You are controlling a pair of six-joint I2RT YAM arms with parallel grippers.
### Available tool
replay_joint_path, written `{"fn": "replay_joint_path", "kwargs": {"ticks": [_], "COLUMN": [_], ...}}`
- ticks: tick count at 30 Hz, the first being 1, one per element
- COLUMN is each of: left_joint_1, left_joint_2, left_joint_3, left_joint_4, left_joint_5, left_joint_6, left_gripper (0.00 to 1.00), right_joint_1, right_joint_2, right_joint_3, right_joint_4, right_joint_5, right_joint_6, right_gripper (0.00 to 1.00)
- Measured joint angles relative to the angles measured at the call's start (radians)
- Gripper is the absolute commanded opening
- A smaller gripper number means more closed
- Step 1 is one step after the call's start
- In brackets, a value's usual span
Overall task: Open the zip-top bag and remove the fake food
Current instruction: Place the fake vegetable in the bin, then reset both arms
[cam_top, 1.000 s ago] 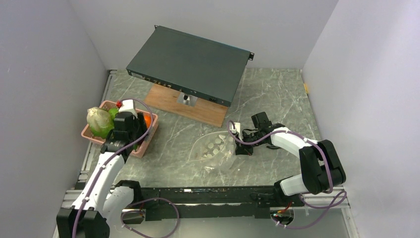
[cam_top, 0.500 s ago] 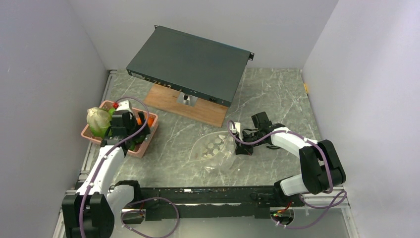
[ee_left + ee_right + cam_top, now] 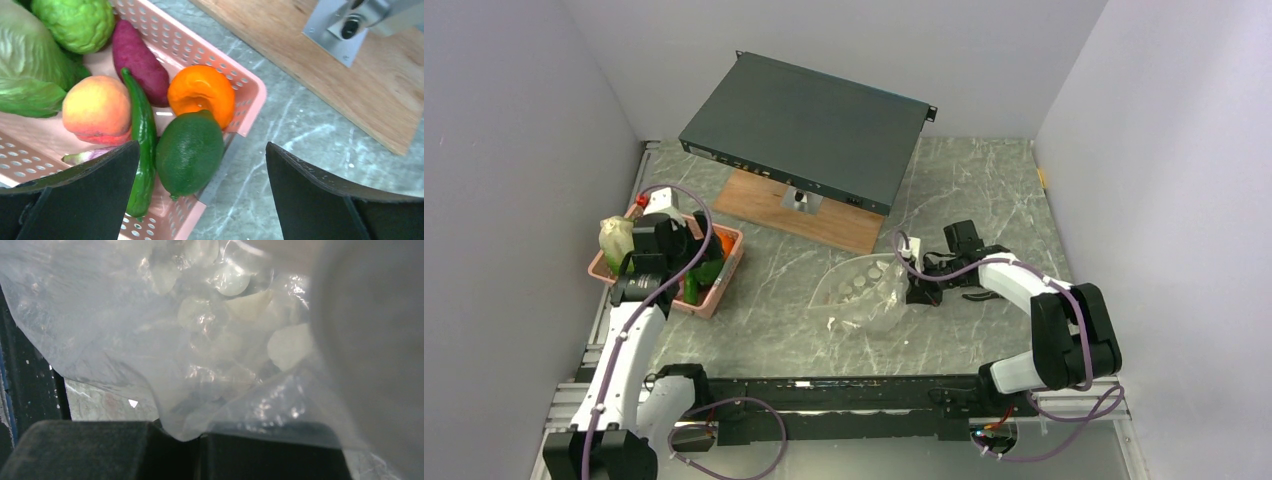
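The clear zip-top bag lies mid-table with pale round pieces inside. My right gripper is shut on its right edge and holds that edge raised. In the right wrist view the plastic is pinched between the closed fingers. Fake food lies in the pink mesh basket: a green lime, an orange, a purple piece, a peach, a cucumber and a pale leafy head. My left gripper is open and empty above the basket's right side; it also shows in the top view.
A dark flat rack unit rests on a wooden board at the back centre. The pink basket stands at the left by the wall. Side walls close in both sides, and a black rail runs along the near edge.
My left gripper has risen and opened wider over the basket. My right gripper has shifted slightly right and lifted the bag's edge, dragging the bag right.
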Motion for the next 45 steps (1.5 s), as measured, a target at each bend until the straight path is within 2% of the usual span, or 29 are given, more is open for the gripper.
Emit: {"fn": "replay_joint_path", "kwargs": {"ticks": [8, 11, 14, 17, 29, 32, 36, 41, 45], "left_joint_1": [0.001, 0.001, 0.001, 0.001, 0.001, 0.001, 0.001, 0.001, -0.001], "left_joint_2": [-0.049, -0.052, -0.056, -0.061, -0.099, -0.120, -0.157, -0.180, -0.200], "left_joint_3": [0.033, 0.050, 0.067, 0.079, 0.171, 0.206, 0.249, 0.306, 0.359], "left_joint_4": [-0.033, -0.051, -0.069, -0.080, -0.154, -0.186, -0.229, -0.307, -0.360], "left_joint_5": [0.195, 0.262, 0.322, 0.374, 0.512, 0.512, 0.497, 0.428, 0.332], "left_joint_6": [0.000, 0.000, 0.000, 0.000, -0.008, -0.008, -0.007, 0.008, 0.041], "left_gripper": [1.00, 1.00, 1.00, 1.00, 1.00, 1.00, 1.00, 1.00, 1.00], "right_joint_1": [-0.044, -0.056, -0.076, -0.101, -0.370, -0.426, -0.482, -0.575, -0.637], "right_joint_2": [0.000, 0.000, 0.000, 0.000, -0.051, -0.077, -0.103, -0.127, -0.163], "right_joint_3": [0.021, 0.032, 0.047, 0.069, 0.290, 0.372, 0.485, 0.609, 0.632], "right_joint_4": [-0.013, -0.018, -0.039, -0.075, -0.372, -0.434, -0.488, -0.490, -0.463], "right_joint_5": [-0.019, -0.033, -0.038, -0.037, -0.037, -0.038, -0.036, -0.010, 0.012], "right_joint_6": [0.042, 0.069, 0.081, 0.081, -0.039, -0.042, -0.017, 0.125, 0.248], "right_gripper": [0.01, 0.20, 0.46, 0.64, 0.93, 0.98, 0.99, 0.99, 0.98]}}
